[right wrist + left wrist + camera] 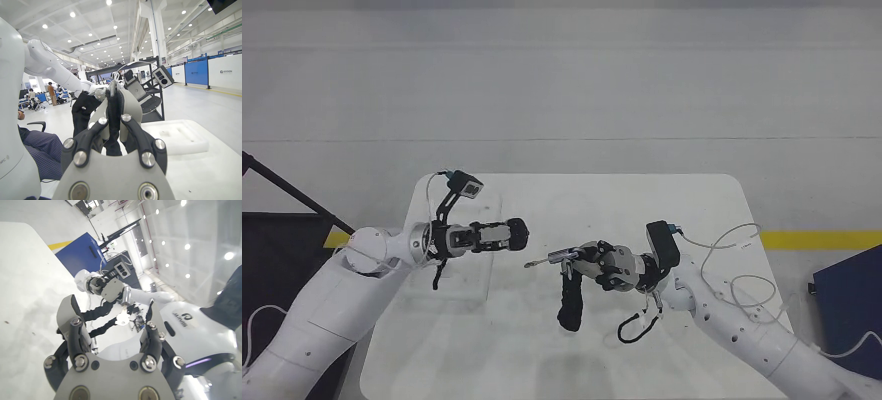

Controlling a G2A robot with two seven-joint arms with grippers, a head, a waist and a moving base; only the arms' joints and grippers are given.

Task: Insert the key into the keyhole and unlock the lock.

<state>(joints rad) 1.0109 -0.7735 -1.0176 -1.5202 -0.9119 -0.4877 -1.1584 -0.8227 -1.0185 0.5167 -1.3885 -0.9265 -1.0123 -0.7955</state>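
Left wrist view, spread left pincer [112,298], key [122,319] just beyond

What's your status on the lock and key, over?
Left gripper open, apart from the key. Right gripper shut on the lock, over the table. Key looks seated in the lock, head toward left gripper. Nothing between them.
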